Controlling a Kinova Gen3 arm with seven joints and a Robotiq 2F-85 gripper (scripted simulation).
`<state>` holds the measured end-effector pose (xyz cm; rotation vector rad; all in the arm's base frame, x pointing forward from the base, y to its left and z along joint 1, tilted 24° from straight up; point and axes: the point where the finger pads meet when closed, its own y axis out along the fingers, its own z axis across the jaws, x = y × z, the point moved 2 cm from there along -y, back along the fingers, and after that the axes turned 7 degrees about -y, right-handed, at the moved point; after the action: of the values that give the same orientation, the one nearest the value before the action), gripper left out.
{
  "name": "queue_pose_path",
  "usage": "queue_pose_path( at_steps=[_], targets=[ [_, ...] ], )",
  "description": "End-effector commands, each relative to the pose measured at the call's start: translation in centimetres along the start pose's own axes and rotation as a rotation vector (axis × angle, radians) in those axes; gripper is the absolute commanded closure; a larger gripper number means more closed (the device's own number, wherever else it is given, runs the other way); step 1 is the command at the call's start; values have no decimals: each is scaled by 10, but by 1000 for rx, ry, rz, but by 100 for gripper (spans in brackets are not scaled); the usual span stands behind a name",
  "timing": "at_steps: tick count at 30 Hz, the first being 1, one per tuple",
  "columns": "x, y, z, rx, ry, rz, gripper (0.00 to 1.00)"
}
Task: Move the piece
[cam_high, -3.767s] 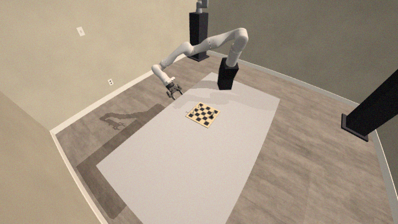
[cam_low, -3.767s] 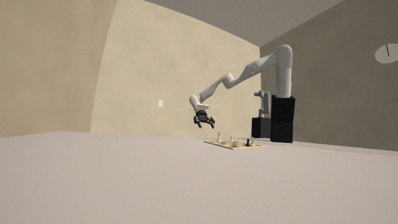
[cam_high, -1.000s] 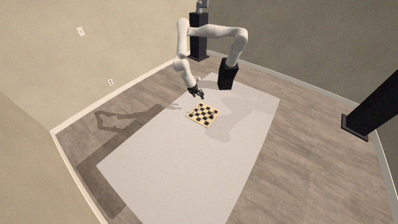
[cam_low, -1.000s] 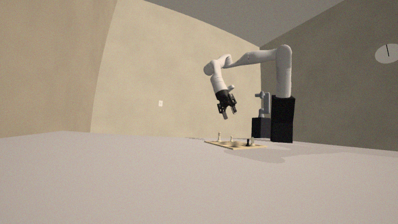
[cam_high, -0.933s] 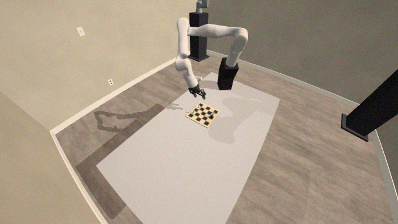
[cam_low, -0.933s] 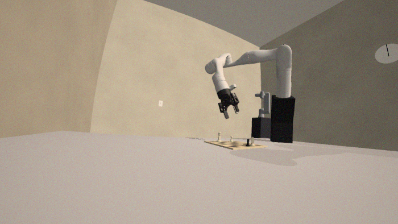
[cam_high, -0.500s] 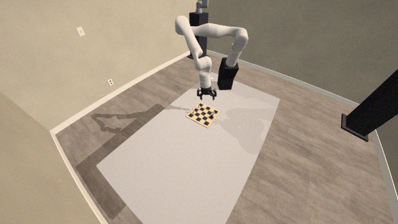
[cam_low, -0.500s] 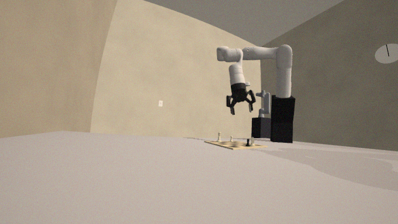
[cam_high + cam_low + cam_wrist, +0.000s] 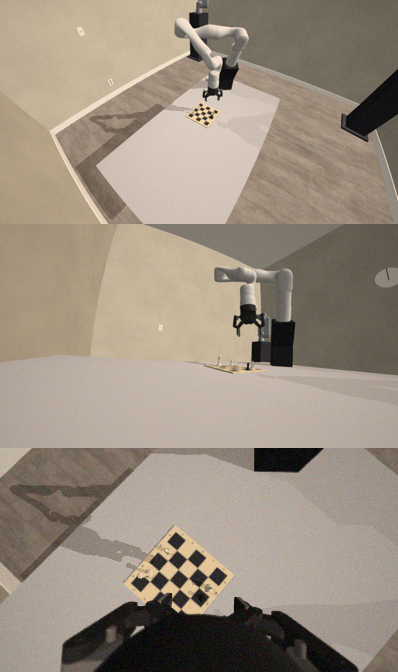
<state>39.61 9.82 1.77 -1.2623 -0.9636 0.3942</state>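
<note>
A small tan and black chessboard (image 9: 203, 114) lies on the grey table top; it also shows in the exterior view (image 9: 235, 369) and in the wrist view (image 9: 179, 573). Two white pieces (image 9: 166, 551) (image 9: 146, 573) stand near one edge. A dark piece (image 9: 200, 597) stands near the opposite corner, with a greyish piece (image 9: 252, 364) close beside it. The edge letters are too small to read, so I cannot tell which piece is on D1. My gripper (image 9: 212, 98) (image 9: 248, 332) (image 9: 202, 602) hangs high above the board's far side, pointing down, open and empty.
The arm's black pedestal (image 9: 228, 75) (image 9: 282, 343) stands just behind the board. A second black pedestal (image 9: 198, 37) stands by the far wall. A black beam (image 9: 372, 111) slants at the right, off the table.
</note>
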Motion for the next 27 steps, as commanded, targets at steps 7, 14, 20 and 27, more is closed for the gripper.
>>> queue_pose_path(
  at_steps=[7, 14, 20, 27],
  targets=[
    [9, -1, 16, -23, -90, -6, 0],
    [12, -1, 21, -38, -122, -13, 0],
    [13, -2, 22, -40, -128, -14, 0],
    [13, -2, 22, -40, -128, -14, 0]
  ],
)
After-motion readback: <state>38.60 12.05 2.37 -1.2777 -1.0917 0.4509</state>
